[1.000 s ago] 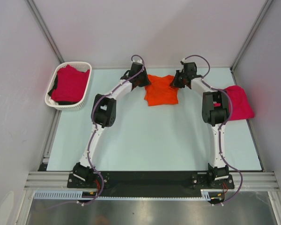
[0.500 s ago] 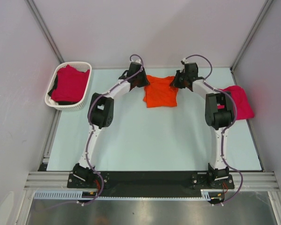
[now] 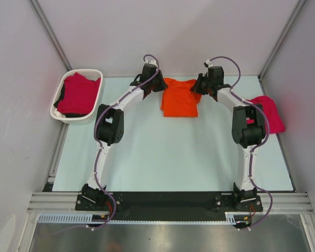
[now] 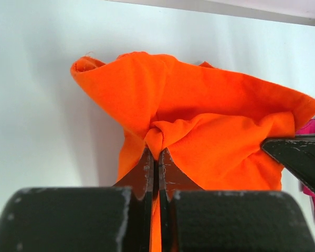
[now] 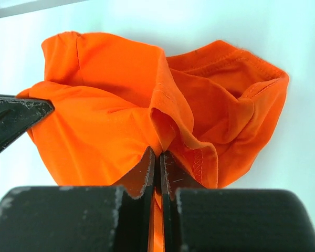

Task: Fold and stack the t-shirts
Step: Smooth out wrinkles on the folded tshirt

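Top external view: the orange t-shirt [image 3: 179, 100] lies at the upper middle of the frame, near the far edge of the table [image 3: 173, 152], stretched between the two arms. The left gripper [image 3: 157, 86] sits at its upper left corner and the right gripper [image 3: 199, 86] at its upper right corner. In the left wrist view the jaws are pressed together with a bunched fold of orange cloth pinched at their tips, the rest of the shirt spreading away above and to the right. In the right wrist view the jaws are likewise clamped on a fold near a stitched hem. One crimson-pink t-shirt [image 3: 77, 94] fills the white basket [image 3: 60, 107] at the upper left; another crimson-pink t-shirt [image 3: 270, 113] lies on the table at the right edge, behind the right arm.
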Tool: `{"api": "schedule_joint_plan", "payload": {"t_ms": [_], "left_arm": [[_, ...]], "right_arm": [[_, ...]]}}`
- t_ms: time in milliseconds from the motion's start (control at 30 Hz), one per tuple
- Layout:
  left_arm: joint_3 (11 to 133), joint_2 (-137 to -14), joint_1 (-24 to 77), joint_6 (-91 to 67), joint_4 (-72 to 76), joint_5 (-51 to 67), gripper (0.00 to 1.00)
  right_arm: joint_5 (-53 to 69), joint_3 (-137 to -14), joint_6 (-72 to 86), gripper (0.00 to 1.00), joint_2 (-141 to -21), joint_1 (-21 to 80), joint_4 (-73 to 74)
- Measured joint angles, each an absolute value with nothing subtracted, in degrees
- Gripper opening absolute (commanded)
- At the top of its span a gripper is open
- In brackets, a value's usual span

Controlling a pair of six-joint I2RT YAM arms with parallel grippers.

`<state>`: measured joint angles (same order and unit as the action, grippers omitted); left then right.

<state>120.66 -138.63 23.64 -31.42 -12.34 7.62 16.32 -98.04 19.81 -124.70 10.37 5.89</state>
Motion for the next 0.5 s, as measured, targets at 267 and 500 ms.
{"api": "schedule_joint_plan", "payload": {"t_ms": [267,500], "left_arm": [[124.0,-138.8,23.6,-31.4,-13.3,7.6,0.00],[127.2,-140.8,23.6,-31.3,-12.7,7.1,0.99]], "right_arm": [[15.3,-98.1,19.8,0.04,-125.1,10.3,3.9],[13.0,-103.4,19.8,0.09,-129.3,10.3,3.0]]}}
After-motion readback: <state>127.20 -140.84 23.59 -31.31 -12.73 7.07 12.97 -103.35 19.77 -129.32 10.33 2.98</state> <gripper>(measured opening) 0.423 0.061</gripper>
